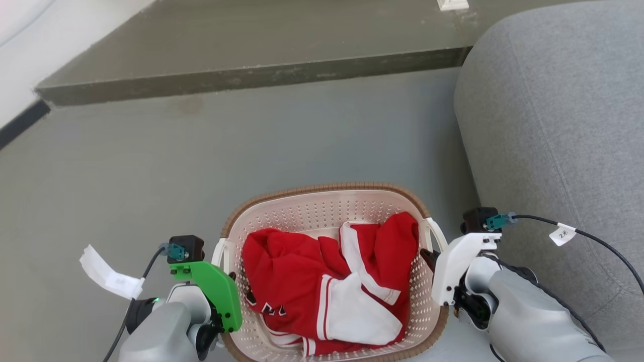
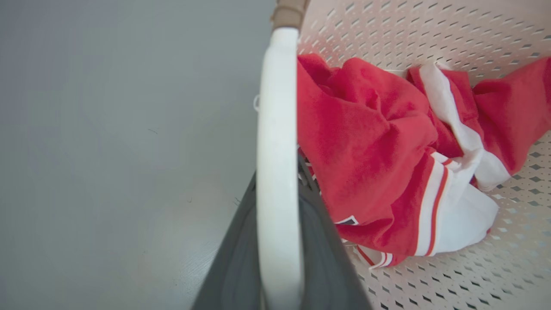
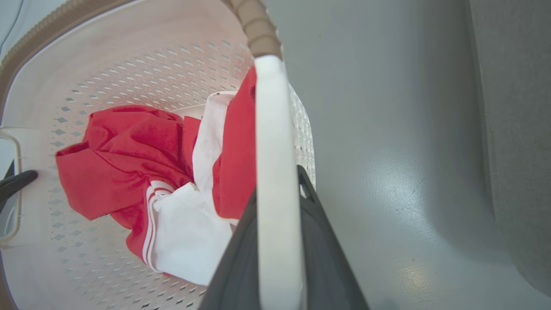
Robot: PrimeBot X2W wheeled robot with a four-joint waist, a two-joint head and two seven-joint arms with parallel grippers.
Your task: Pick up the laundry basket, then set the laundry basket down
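white cable tag (image 1: 562,234), marked "2米"

A smooth grey floor (image 1: 151,166) lies under the laundry basket (image 1: 322,197), though it cannot be told whether the basket's base touches it or hangs just above. Near the basket's right side a grey upholstered seat (image 1: 553,125) stands on the floor. Beyond the basket, well apart, a low darker step (image 1: 226,55) rises from it.

Both forearms (image 1: 528,317) are pale grey. The left claw (image 2: 277,172) carries a green bracket (image 1: 214,291), the right claw (image 3: 280,181) a white bracket (image 1: 455,264); black camera blocks (image 1: 186,247), teal plugs (image 1: 176,251), black cables (image 1: 593,238) with white tags (image 1: 562,234), dark grey fingers (image 2: 232,267)
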